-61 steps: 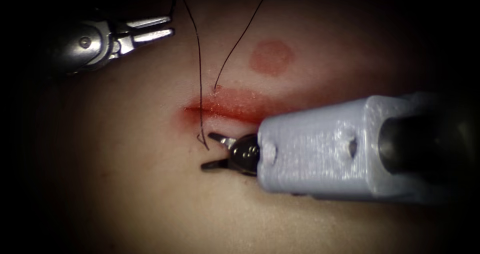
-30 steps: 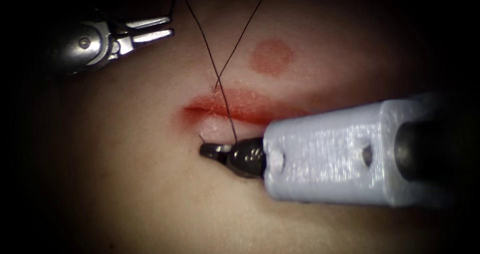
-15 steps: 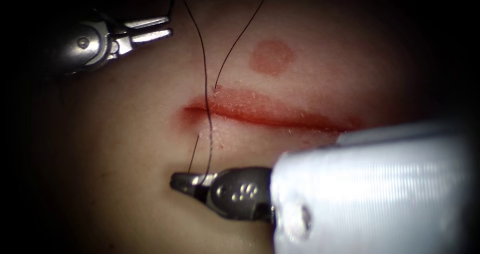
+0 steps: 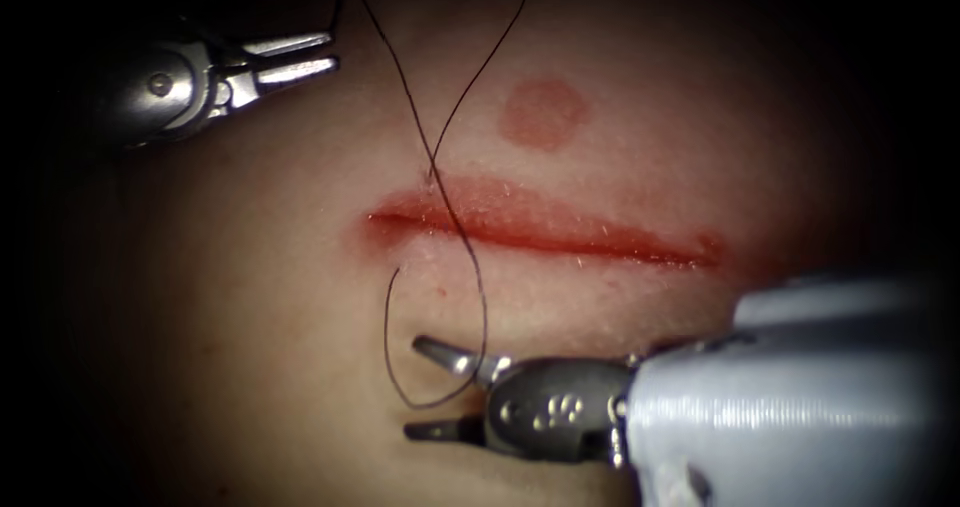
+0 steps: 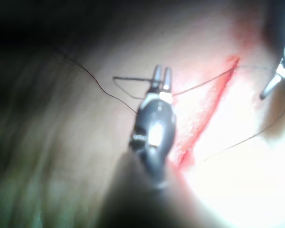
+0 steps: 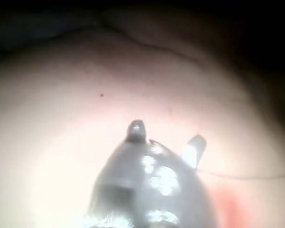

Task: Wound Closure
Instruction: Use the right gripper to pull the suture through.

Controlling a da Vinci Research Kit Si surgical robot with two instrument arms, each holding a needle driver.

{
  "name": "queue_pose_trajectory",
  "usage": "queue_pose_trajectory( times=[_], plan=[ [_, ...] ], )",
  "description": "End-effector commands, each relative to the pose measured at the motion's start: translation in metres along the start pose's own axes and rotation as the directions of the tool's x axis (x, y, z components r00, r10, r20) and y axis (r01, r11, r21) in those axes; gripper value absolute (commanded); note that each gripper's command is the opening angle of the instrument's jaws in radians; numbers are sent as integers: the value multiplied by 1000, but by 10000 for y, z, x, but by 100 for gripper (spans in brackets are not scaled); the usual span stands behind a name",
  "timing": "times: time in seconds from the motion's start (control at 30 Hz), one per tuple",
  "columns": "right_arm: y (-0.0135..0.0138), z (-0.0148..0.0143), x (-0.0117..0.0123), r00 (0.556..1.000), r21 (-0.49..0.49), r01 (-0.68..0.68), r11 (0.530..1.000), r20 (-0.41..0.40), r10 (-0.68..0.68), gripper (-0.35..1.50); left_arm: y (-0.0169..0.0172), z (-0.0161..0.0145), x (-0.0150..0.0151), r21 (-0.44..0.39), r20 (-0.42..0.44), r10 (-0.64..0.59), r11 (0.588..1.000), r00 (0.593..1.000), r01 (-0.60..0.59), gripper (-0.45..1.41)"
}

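Observation:
The cut point(image 4: 560, 235) runs across the tissue point(image 4: 250, 297), red along its edges. Thread point(image 4: 470, 257) enters at the cut's left end, leaves the skin just below it, curls into a slack loop and climbs out of the picture. My right tool point(image 4: 413, 388) lies below the cut's left end, jaws open and holding nothing, with the loop draped over its upper jaw. Its parted jaws point(image 6: 166, 135) also show in the right wrist view. My left tool point(image 4: 334, 52) hovers far left above the cut, jaws slightly open; thread point(image 5: 204, 81) passes by its tips point(image 5: 162, 70). I see a needle at the left tool's tips.
A round red mark point(image 4: 541, 113) sits on the tissue above the cut. The right tool's pale sleeve point(image 4: 800, 397) covers the tissue below the cut's right half. One right jaw point(image 5: 270, 88) shows beyond the cut in the left wrist view.
The right tool shut on the thread below the cut's left end, drew it toward the viewer, then opened and let it go; the loop now hangs slack. The left tool stayed put.

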Motion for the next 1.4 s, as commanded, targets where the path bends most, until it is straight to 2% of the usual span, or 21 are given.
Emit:
queue_pose_trajectory(
  times=[0.03, 0.17, 0.27, 0.33, 0.43, 0.5, 0.6, 0.67, 0.7, 0.87, 1.0, 1.13, 1.17, 1.33, 1.4],
  plan=[
    [1, -1, -12, 1000, -14, -6, 1000, 10, 6, 148, 0, 6, -6, 0, -1, 0, 1000, 1000, 0, -35],
    [16, -13, -38, 1000, -103, -15, 995, -7, 14, 148, 0, 6, -6, 0, -1, 0, 1000, 1000, 0, -35],
    [28, -6, -66, 1000, -131, 27, 991, 13, -26, 148, 0, 6, -6, 0, -1, 0, 1000, 1000, 0, -35],
    [30, -4, -72, 999, -128, 41, 991, 24, -38, 148, 0, 6, -6, 0, -1, 0, 1000, 1000, 0, -35],
    [32, 13, -87, 992, -116, 99, 988, 88, -89, 148, 0, 6, -6, 0, -1, 0, 1000, 1000, 0, -35],
    [30, 39, -98, 986, -98, 132, 986, 117, -120, 148, 0, 6, -6, 0, -1, 0, 1000, 1000, 0, -35],
    [22, 69, -101, 985, -72, 134, 988, 114, -126, 148, 0, 6, -6, 0, -1, 1, 1000, 1000, -1, -35],
    [9, 103, -95, 983, -47, 151, 987, 111, -145, 148, 0, 6, -6, 0, -1, 1, 1000, 1000, -1, -35],
    [9, 103, -95, 983, -47, 151, 987, 111, -145, 148, 0, 6, -6, 0, -1, 1, 1000, 1000, -1, -35],
    [-7, 154, -73, 980, -28, 182, 983, 91, -179, 148, 0, 6, -6, 0, -1, 1, 1000, 1000, -1, -35],
    [-2, 185, -61, 968, -26, 232, 972, 104, -228, 147, 1, 6, -6, 0, -1, 1, 1000, 1000, -1, -35],
    [13, 202, -74, 956, -47, 241, 969, 182, -229, 147, 1, 6, -6, 0, -1, 1, 1000, 1000, -1, -35],
    [15, 210, -85, 950, -39, 244, 969, 211, -231, 145, 1, 6, -6, 0, -1, 1, 1000, 1000, -1, -35],
    [14, 220, -104, 946, -41, 233, 972, 240, -217, 145, 1, 6, -6, 0, -1, 1, 1000, 1000, -1, -35],
    [17, 214, -106, 947, -49, 217, 975, 252, -198, 145, 1, 5, -6, -1, -2, 1, 1000, 1000, -1, -35]
  ],
)
